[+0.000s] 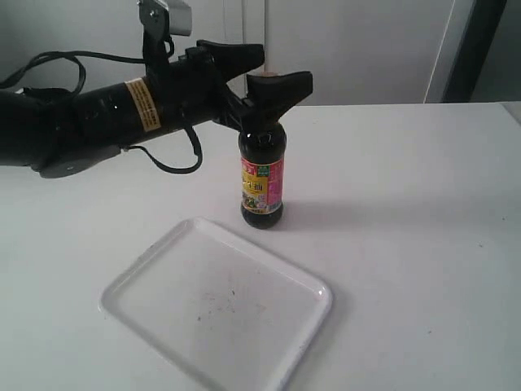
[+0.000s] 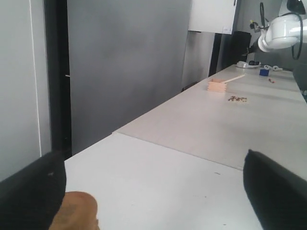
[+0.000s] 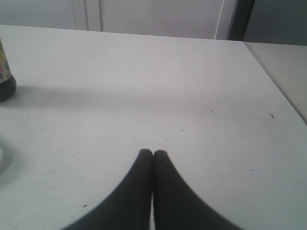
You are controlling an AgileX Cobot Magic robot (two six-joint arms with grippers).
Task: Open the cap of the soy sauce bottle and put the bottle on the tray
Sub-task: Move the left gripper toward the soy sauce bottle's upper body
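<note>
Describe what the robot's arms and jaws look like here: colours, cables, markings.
The left arm is matte black, with a tan-orange label band, loose black cables and a grey camera mount on top. The left gripper has broad, tapering black jaws. The right gripper shows two black, rounded jaws; its arm is unseen.

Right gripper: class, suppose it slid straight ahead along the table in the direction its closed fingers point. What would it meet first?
Probably nothing: ahead of the right gripper lies bare table to the far edge. The soy sauce bottle stands well off to one side.
</note>
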